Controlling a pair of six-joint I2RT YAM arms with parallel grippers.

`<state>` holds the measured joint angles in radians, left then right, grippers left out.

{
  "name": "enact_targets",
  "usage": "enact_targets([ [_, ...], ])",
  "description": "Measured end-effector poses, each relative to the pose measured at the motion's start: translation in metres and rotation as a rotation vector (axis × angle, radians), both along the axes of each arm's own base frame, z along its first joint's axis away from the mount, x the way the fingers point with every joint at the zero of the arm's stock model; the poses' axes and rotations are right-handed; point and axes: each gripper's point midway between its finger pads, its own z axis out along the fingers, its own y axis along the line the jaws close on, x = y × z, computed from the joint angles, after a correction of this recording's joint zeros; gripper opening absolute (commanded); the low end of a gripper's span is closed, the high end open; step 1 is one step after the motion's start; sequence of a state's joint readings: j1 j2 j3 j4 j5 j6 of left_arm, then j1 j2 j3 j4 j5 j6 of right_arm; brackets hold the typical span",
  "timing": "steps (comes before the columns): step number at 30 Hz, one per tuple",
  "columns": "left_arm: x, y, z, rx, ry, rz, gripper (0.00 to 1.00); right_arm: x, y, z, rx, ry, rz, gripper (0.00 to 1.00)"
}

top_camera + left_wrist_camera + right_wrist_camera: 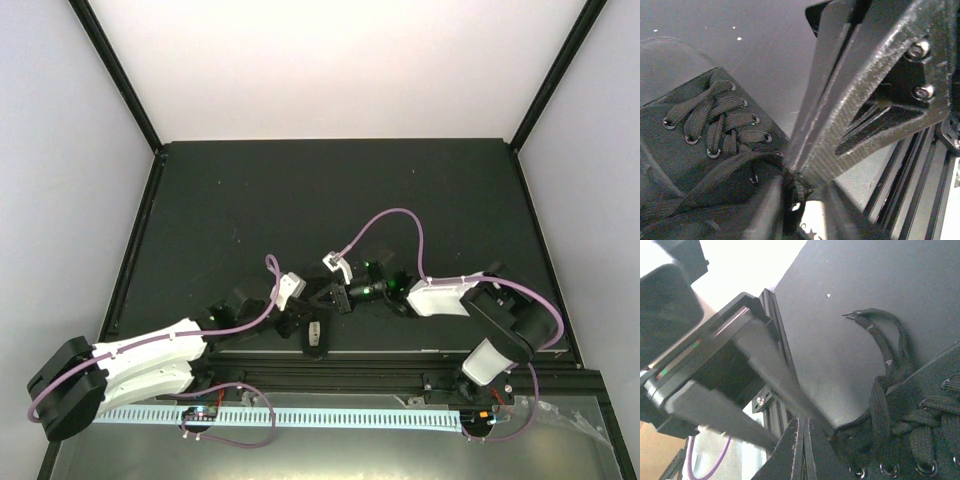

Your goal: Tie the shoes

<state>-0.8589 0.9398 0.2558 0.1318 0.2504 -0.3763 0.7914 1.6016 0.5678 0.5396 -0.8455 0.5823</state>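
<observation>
Here the black shoe (pixel 315 337) lies at the near edge of the dark mat (pixel 250 200), between both grippers. The left gripper (pixel 792 176) pinches a taut lace (pixel 730 169), jaws almost together. The right gripper (pixel 801 432) is fully closed; whether it holds anything I cannot tell.

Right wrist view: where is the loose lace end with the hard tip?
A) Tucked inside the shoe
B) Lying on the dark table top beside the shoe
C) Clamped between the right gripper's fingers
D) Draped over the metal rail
B: the lace end lies curved on the dark table top just beyond the shoe, with its tip pointing away from the shoe and nothing holding it.
</observation>
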Motion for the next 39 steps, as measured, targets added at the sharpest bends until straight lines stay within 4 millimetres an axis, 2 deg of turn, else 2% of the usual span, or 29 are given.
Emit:
enact_targets([
  [1,0.001,0.0,0.0,0.005,-0.006,0.0,0.48,0.0,-0.001,0.0,-0.002,-0.003,-0.006,0.01],
  [2,0.002,0.001,0.001,0.009,-0.007,0.011,0.53,0.0,-0.001,0.0,-0.003,-0.006,-0.009,0.02],
  [6,0.009,0.01,0.007,0.02,-0.035,0.066,0.61,-0.001,-0.006,0.001,-0.01,-0.022,-0.036,0.02],
  [9,0.016,0.022,0.016,0.016,-0.064,0.126,0.62,0.001,-0.008,0.002,-0.013,-0.031,-0.051,0.02],
  [12,0.028,0.038,0.024,0.006,-0.099,0.207,0.59,0.001,-0.009,0.0,-0.019,-0.032,-0.06,0.02],
  [18,0.041,0.059,0.003,0.079,-0.063,0.296,0.56,0.001,-0.01,-0.001,-0.022,-0.03,-0.063,0.02],
  [23,0.039,0.057,-0.023,0.196,0.014,0.252,0.58,0.001,-0.009,-0.001,-0.022,-0.03,-0.064,0.02],
  [28,0.043,0.045,-0.026,0.231,0.04,0.198,0.58,0.001,-0.009,-0.001,-0.019,-0.03,-0.064,0.02],
  [37,0.039,0.038,-0.027,0.21,0.045,0.15,0.6,0.001,-0.009,0.0,-0.017,-0.031,-0.064,0.02],
  [39,0.037,0.037,-0.028,0.205,0.05,0.141,0.55,0.001,-0.009,0.0,-0.016,-0.029,-0.065,0.02],
])
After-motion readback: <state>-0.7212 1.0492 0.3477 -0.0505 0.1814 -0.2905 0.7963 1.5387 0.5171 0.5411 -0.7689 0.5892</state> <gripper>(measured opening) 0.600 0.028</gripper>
